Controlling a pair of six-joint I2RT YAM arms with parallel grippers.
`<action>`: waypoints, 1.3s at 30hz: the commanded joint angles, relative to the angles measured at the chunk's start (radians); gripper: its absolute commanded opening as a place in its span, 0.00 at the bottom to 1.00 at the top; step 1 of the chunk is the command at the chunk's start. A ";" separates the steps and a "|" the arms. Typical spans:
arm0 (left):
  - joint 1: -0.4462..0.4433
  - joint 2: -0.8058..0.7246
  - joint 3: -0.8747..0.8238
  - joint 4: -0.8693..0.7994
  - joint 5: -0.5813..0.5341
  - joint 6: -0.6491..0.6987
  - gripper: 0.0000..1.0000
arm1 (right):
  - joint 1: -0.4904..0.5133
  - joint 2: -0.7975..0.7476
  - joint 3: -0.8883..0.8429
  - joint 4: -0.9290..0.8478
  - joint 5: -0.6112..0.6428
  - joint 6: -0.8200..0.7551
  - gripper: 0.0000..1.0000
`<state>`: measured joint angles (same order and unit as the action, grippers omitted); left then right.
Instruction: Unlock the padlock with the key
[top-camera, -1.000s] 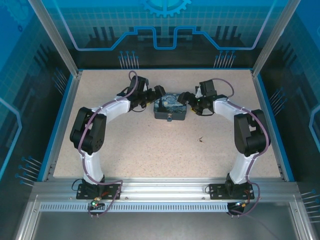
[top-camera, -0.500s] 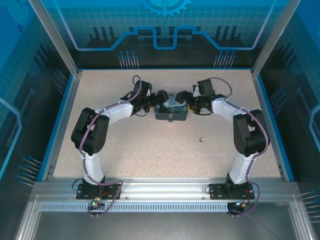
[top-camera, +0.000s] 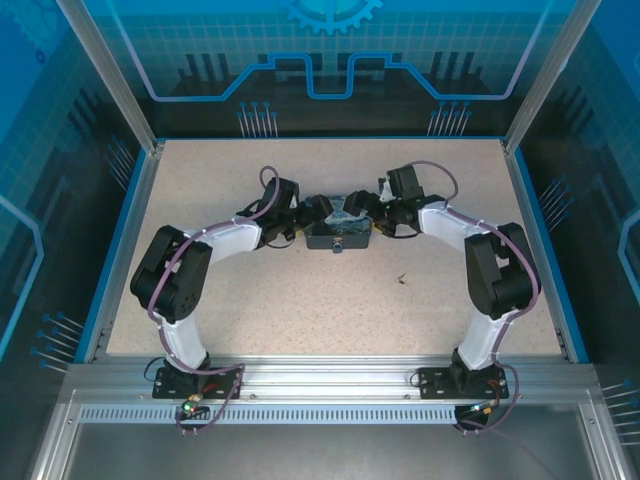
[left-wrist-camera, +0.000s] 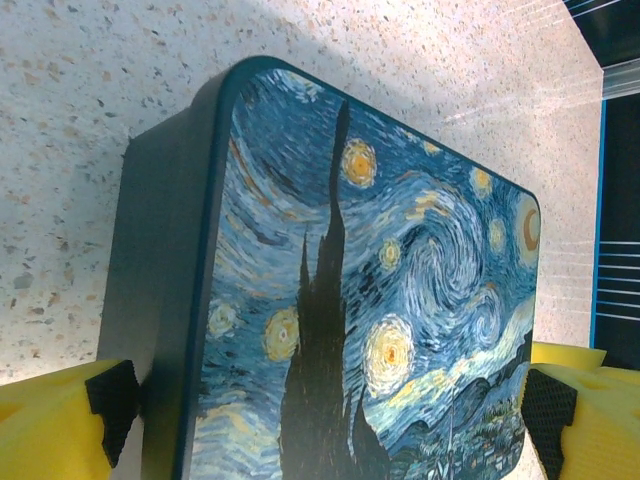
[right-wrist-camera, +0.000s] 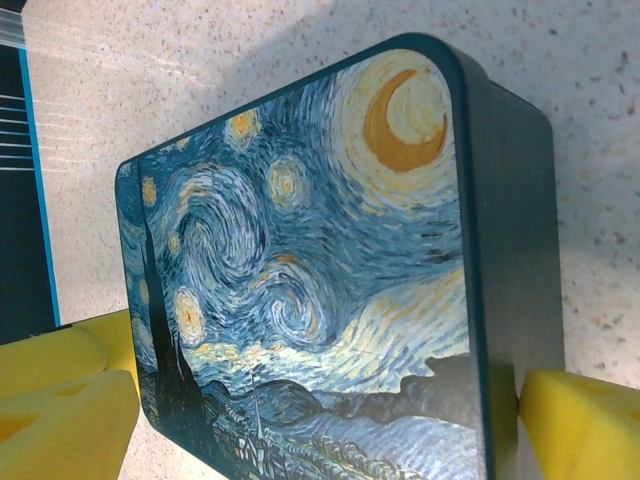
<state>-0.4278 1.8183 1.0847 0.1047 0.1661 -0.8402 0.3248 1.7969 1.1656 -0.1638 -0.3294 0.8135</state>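
On the near wall of the box (top-camera: 322, 238), pretty much dead centre, sits the padlock (top-camera: 340, 243). From the top camera it's just a tiny dark speck with a pale glint (way too small to say whether the shackle is shut). The key (top-camera: 402, 279) is a thin brownish sliver lying flat on the bare desk (top-camera: 300, 320), well apart from the padlock, off to the near right of the box.

The box itself has the Starry Night lid and dark teal walls, and it stands in the far half of the speckled beige desk, about midway across.

The left jaws come in over it from the left and the right jaws from the right, so the two meet above the lid. Both pairs are spread wide with the box between them. In the left wrist view, one yellow finger (left-wrist-camera: 50, 425) has its black pad right up against the dark side wall, and the other sits just beside the opposite edge of the lid. In the right wrist view, one yellow finger (right-wrist-camera: 590, 430) is up against the box's wall and its partner sits by the lid's other edge. I can't tell whether any pad is actually pressing.

The left arm (top-camera: 225, 232) and right arm (top-camera: 455, 222) arch in from their bases at the near edge, elbows pushed outward.
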 joint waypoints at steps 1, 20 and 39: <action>-0.020 -0.024 -0.008 0.027 0.013 -0.013 0.99 | 0.023 -0.054 -0.025 0.001 0.014 0.032 1.00; 0.035 -0.233 -0.162 -0.032 -0.157 -0.044 0.99 | -0.085 -0.328 -0.184 -0.347 0.260 -0.051 0.93; -0.041 -0.395 -0.258 -0.129 -0.053 -0.050 0.99 | 0.019 -0.299 -0.329 -0.415 0.398 0.051 0.54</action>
<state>-0.4568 1.4422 0.8452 -0.0193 0.0856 -0.8845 0.3241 1.4715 0.8196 -0.5655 0.0326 0.8425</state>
